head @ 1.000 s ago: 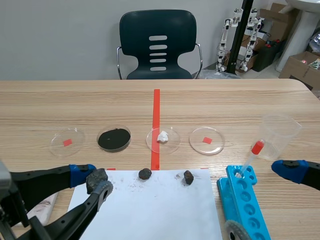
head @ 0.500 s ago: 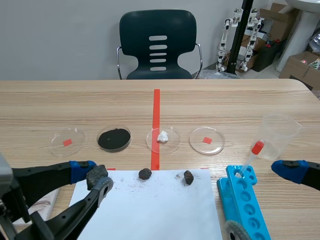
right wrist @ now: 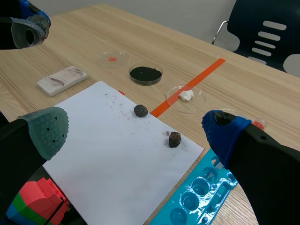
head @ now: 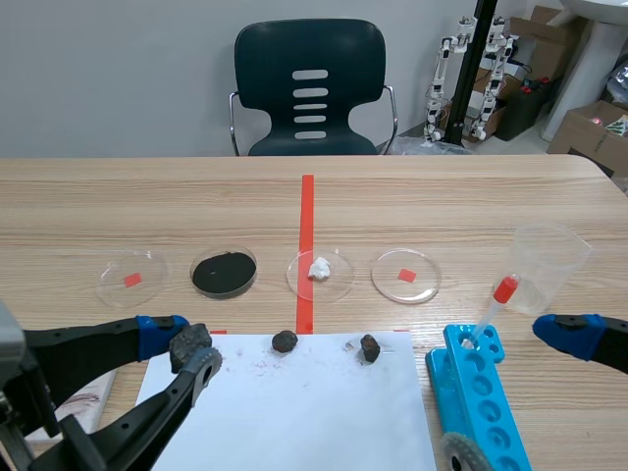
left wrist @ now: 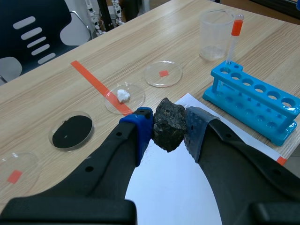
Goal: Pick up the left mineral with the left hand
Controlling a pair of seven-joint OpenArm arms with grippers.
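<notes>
Grasp stage appears complete. At the near left, we find the left gripper [head: 188,355] clamped on the left mineral [head: 190,343], a dark rough lump, by the far left corner of the white sheet [head: 294,422]. We judge the lump held clear of the sheet. The next move calls for a steady hold with a firm pinch, as so irregular a piece could twist out.

Further right, the middle mineral [head: 285,341] and the right mineral [head: 369,347] lie on the sheet's far edge, apart from the gripper. At the right, beside the blue tube rack [head: 481,392], the right gripper [right wrist: 135,132] stands with fingers wide apart, holding nothing.

The left wrist view alone shows both pads pressed on opposite faces of the lump. The right wrist view alone shows a white block [right wrist: 62,80] whole, left of the sheet.
</notes>
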